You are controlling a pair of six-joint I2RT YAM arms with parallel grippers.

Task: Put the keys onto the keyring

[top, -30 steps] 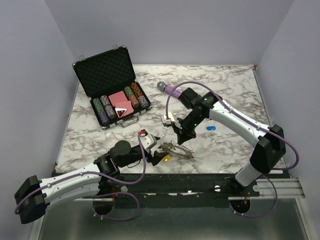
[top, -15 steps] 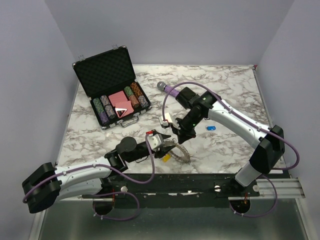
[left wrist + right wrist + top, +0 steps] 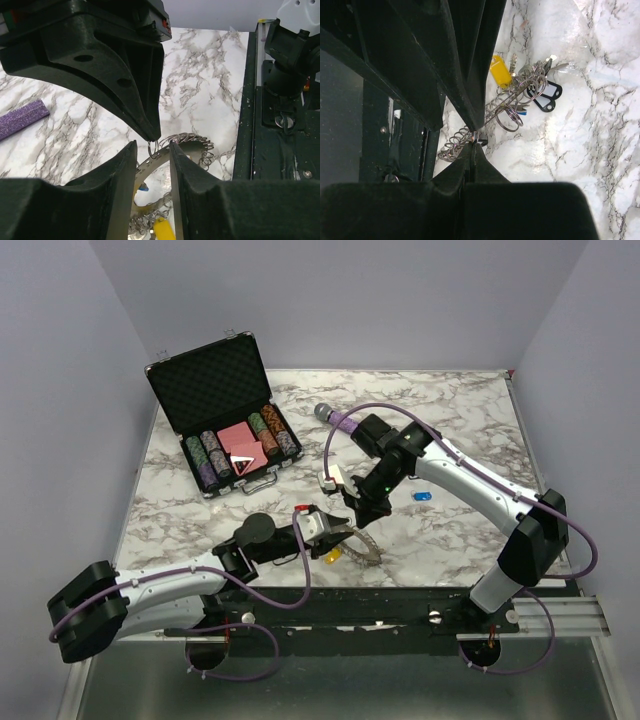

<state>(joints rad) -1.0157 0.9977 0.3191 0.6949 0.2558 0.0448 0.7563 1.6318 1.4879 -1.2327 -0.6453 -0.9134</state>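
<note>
The keyring [image 3: 364, 546] is a silvery band hung with small wire rings, near the table's front edge. It carries a yellow-capped key [image 3: 330, 557] and black-capped keys [image 3: 545, 95]. A blue-capped key [image 3: 422, 495] lies alone further right. My right gripper [image 3: 362, 516] reaches down from above, shut on one small wire ring [image 3: 155, 147] at the keyring's top edge. My left gripper [image 3: 338, 536] comes in from the left, and its jaws stand partly apart on either side of that small wire ring. Whether the pads touch the band does not show.
An open black case [image 3: 220, 390] with poker chips and cards stands at the back left. A purple microphone [image 3: 345, 422] lies behind the right arm. The table's dark front rail [image 3: 280, 130] runs just beyond the keyring.
My left gripper has moved right up to the keyring and its jaws have narrowed around the small wire ring. The right gripper has stayed shut and almost in place.
</note>
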